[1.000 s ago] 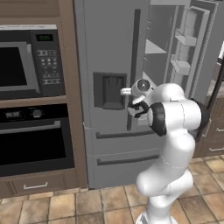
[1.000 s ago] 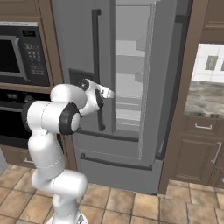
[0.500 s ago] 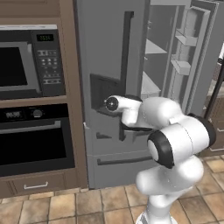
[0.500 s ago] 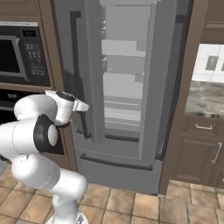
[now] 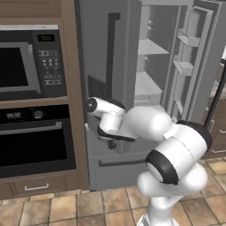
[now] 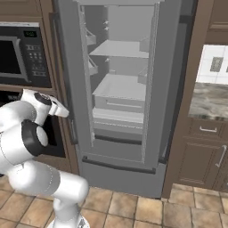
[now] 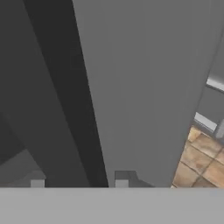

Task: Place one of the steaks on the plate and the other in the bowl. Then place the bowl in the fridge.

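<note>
The fridge [image 5: 99, 53] is tall and grey. Its left door is partly open and its right door [image 5: 190, 66] is swung wide, baring pale shelves [image 6: 118, 87] with nothing on them. My arm is folded low in front of the open left door, with the hand [image 5: 109, 132] just below the dark dispenser panel. In the hand view my gripper [image 7: 79, 183] is open. Its fingertips [image 7: 121, 181] stand apart, close to the grey door face, and nothing is clamped between them. The steaks, the bowl and the plate are out of view.
A built-in microwave [image 5: 26, 62] and black oven [image 5: 35, 145] fill the wood cabinet left of the fridge. The open door juts toward me on the right. A stone counter [image 6: 209, 100] over brown drawers lies further right. The floor [image 5: 88, 203] is tiled.
My hand has swung left from the fridge's centre seam to the front of the left door. The left door now stands partly open.
</note>
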{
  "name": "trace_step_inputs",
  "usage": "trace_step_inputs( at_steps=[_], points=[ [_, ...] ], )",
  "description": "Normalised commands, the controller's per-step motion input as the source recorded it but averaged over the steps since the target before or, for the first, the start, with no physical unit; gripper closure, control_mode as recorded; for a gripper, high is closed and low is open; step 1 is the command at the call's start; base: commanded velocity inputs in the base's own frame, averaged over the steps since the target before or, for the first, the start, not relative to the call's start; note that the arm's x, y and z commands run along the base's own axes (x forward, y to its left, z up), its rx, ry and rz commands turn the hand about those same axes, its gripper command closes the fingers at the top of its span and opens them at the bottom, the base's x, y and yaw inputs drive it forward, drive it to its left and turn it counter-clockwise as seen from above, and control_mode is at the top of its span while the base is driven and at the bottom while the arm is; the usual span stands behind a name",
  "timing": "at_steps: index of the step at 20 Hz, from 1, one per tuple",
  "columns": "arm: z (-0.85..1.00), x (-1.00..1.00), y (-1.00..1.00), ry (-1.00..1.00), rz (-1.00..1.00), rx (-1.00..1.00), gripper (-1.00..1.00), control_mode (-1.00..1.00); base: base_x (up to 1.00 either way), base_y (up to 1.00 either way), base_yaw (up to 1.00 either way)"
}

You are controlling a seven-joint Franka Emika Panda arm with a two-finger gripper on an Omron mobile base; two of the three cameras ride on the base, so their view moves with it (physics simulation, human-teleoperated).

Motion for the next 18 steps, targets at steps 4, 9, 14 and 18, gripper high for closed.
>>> trace_step_inputs(
  at_steps=[4, 9, 14, 18],
  points=[
    [0.00, -0.02, 0.44, 0.01, -0.18, -0.05, 1.00, -1.00, 0.00, 0.00, 0.00],
    [0.00, -0.14, 0.40, 0.00, -0.17, -0.04, -1.00, -1.00, 0.00, 0.00, 0.00],
    [0.10, -0.06, 0.12, 0.05, -0.17, -0.14, -1.00, -1.00, 0.00, 0.00, 0.00],
    [0.57, -0.27, 0.08, 0.05, -0.04, -0.13, -1.00, -1.00, 0.00, 0.00, 0.00]
  ],
)
